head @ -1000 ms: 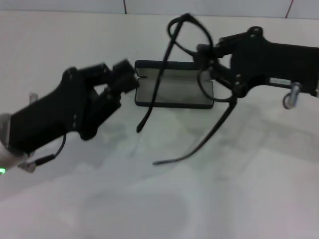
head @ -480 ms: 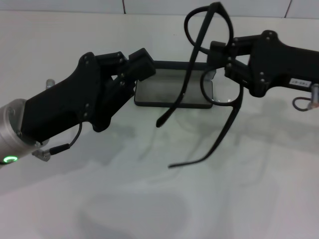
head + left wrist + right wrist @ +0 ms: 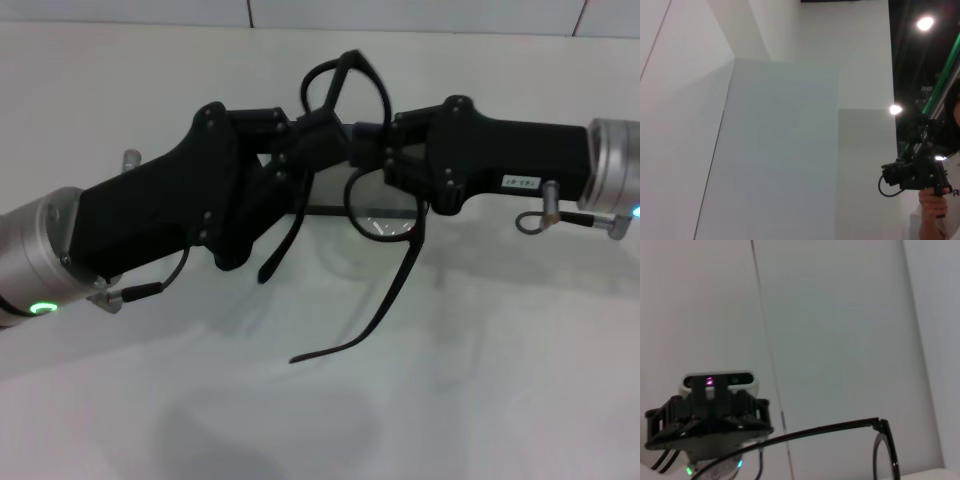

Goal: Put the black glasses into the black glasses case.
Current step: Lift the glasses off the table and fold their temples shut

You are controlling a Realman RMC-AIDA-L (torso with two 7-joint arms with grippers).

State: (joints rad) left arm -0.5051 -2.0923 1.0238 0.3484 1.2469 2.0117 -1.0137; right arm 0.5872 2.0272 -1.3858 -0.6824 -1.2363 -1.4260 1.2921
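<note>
The black glasses hang in the air above the table, temples unfolded and pointing down toward me. My right gripper reaches in from the right and is shut on their frame between the two lenses. From the left, my left gripper comes right up against the glasses at the nearer temple. The black glasses case lies on the table behind both arms, and only a thin dark edge and a bit of the grey inside of it show. The right wrist view catches one temple and a lens rim of the glasses.
The white table spreads out under both arms. The right wrist view looks at my left gripper. In the left wrist view there are only walls and a person holding a camera.
My right gripper has carried the glasses to the left, in front of the case. My left arm has swung up and right until its gripper meets the glasses, covering most of the case.
</note>
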